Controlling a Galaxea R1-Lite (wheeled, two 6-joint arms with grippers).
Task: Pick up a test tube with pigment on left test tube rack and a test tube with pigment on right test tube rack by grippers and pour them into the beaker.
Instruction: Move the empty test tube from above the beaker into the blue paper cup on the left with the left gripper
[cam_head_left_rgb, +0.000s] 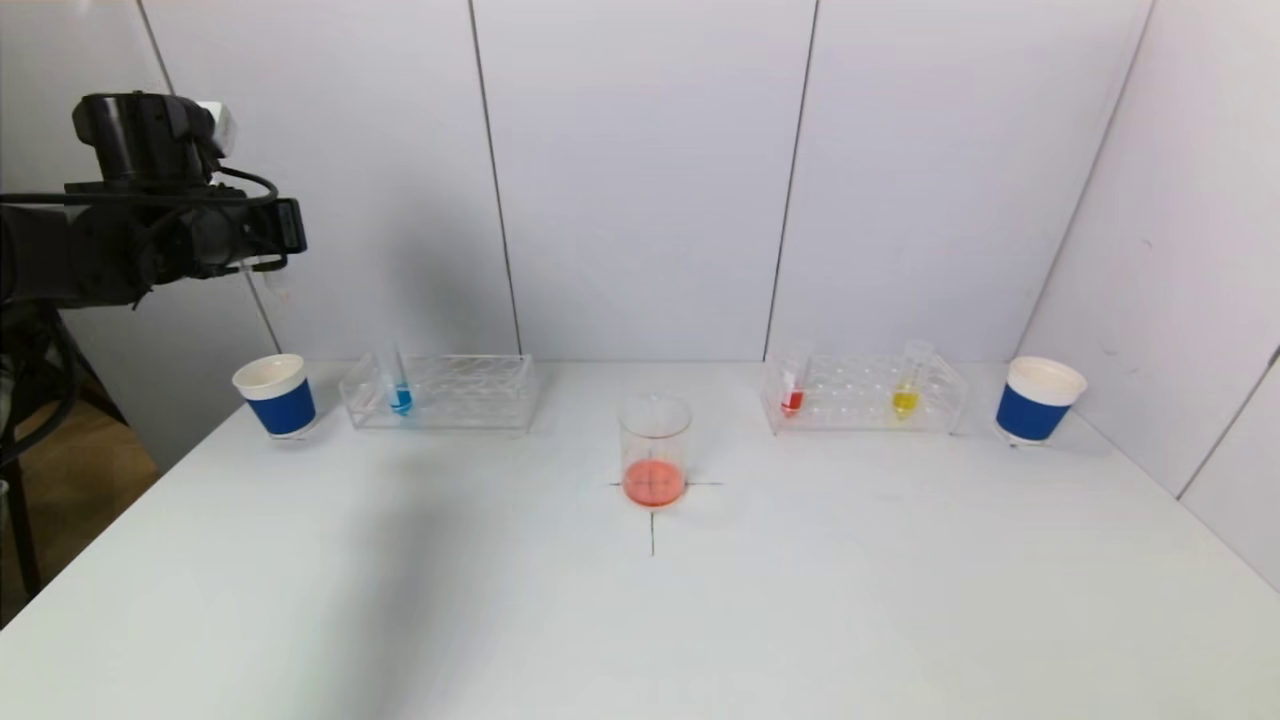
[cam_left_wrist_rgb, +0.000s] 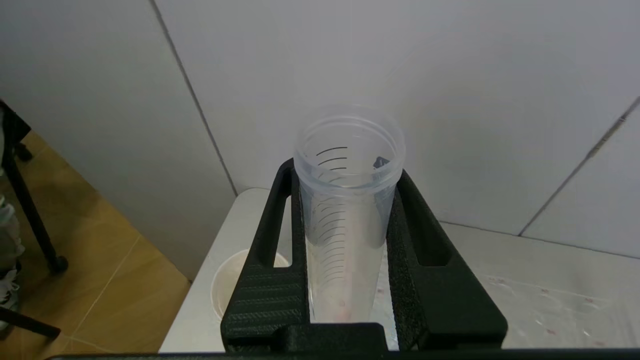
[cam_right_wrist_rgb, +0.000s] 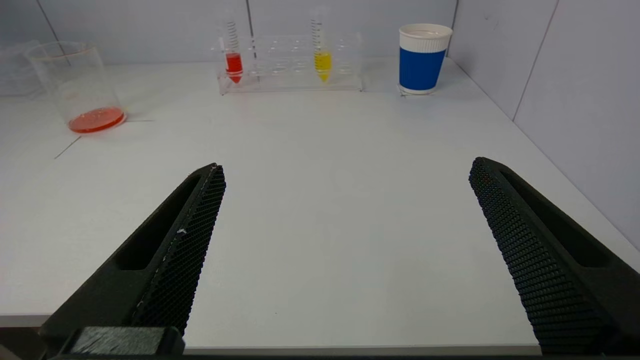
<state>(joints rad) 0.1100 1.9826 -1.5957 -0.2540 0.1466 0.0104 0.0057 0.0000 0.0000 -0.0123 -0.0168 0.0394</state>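
My left gripper (cam_left_wrist_rgb: 345, 172) is shut on a clear, empty-looking test tube (cam_left_wrist_rgb: 345, 235), held high over the table's far left corner; in the head view it (cam_head_left_rgb: 270, 230) hangs above the left cup. The left test tube rack (cam_head_left_rgb: 470, 392) holds a tube with blue pigment (cam_head_left_rgb: 400, 396). A red tube (cam_head_left_rgb: 792, 398) and a yellow tube (cam_head_left_rgb: 905, 398) stand in the right rack (cam_head_left_rgb: 850, 400). Between the racks, the beaker (cam_head_left_rgb: 655, 450) holds orange-red liquid. My right gripper (cam_right_wrist_rgb: 347, 167) is open and empty, low over the near right table; the head view does not show it.
A blue-banded paper cup (cam_head_left_rgb: 276, 395) stands left of the left rack, directly under the held tube (cam_left_wrist_rgb: 225, 285). A second cup (cam_head_left_rgb: 1038, 400) stands right of the right rack. White walls close the back and right. The table edge and floor lie to the left.
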